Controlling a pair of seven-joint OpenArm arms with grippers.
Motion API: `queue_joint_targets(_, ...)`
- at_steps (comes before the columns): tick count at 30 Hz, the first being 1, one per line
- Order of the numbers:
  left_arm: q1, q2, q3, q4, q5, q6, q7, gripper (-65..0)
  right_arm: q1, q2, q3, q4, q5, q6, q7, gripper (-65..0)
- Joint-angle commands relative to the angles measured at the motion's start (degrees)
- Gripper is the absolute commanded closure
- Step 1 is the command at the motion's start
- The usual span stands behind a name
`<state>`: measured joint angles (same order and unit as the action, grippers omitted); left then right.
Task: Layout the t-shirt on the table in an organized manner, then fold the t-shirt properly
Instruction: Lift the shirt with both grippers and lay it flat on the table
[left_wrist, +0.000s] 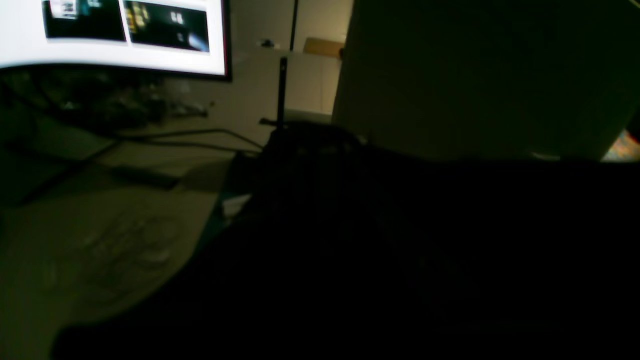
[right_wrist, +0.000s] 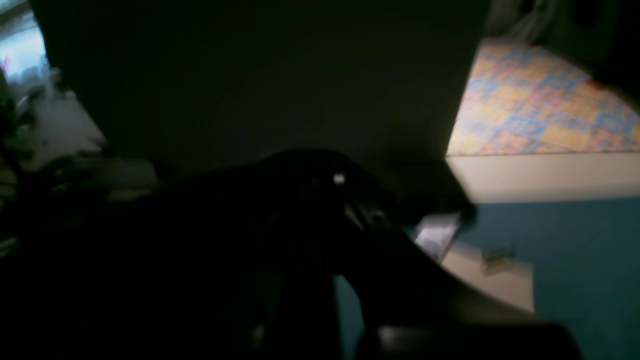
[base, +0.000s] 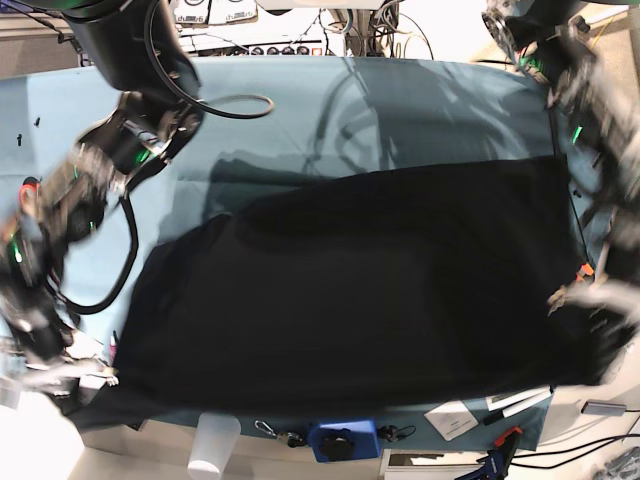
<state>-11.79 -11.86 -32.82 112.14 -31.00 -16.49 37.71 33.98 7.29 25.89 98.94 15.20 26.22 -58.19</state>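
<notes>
The black t-shirt (base: 360, 290) is held up, spread wide above the teal table (base: 400, 110), print hidden, with its near hem in the air. My right gripper (base: 62, 378) is at the shirt's near-left corner in the base view, blurred, and seems shut on the fabric. My left gripper (base: 590, 298) is at the shirt's near-right edge, also blurred and seemingly shut on it. Dark fabric fills the lower left wrist view (left_wrist: 400, 260) and the right wrist view (right_wrist: 150, 260), hiding the fingers.
A clear plastic cup (base: 212, 445), a blue clamp-like object (base: 343, 438) and a card with pens (base: 455, 420) sit along the front edge. A black cable loop (base: 235, 105) hangs from my arm at the back left. A lit monitor (left_wrist: 115, 35) and a patterned floor mat (right_wrist: 540, 100) are off the table.
</notes>
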Motion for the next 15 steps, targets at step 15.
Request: queue_joint_targets(15, -26.25, -2.91, 15.93, -44.74, 10.47, -0.48, -9.94, 0.0, 17.14, 11.93, -0.09, -39.45, -4.74, -0.48, 18.64, 0.0)
